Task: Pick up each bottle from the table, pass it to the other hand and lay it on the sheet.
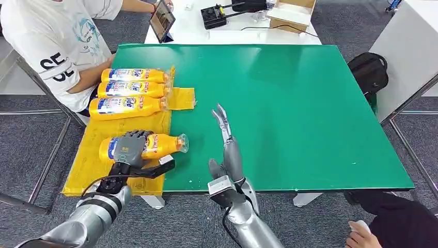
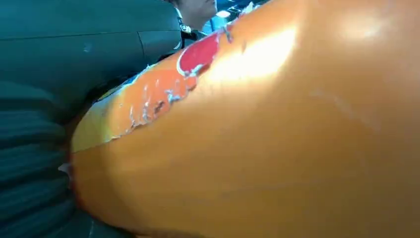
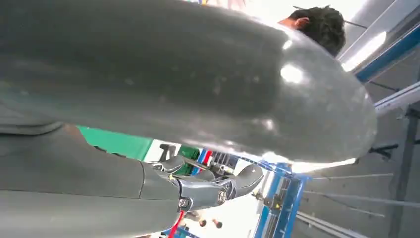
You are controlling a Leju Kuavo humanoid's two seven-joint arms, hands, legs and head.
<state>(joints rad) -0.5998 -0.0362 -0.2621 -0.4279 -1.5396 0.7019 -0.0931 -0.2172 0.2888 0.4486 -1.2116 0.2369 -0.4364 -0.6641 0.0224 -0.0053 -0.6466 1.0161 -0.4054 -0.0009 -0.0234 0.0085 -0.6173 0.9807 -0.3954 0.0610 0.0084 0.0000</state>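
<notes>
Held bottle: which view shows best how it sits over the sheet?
Head view: the left hand holds the bottle lying over the yellow sheet. Left wrist view gives a close orange blur of it.

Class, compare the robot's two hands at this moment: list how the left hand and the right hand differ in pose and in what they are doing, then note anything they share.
1. The left hand grips a yellow bottle; the right hand holds nothing.
2. The left hand's fingers curl over the bottle; the right hand's fingers stretch out straight.
3. The left hand is over the yellow sheet; the right hand is over the bare green table.

Shared: both are grey hands on silver arms.
</notes>
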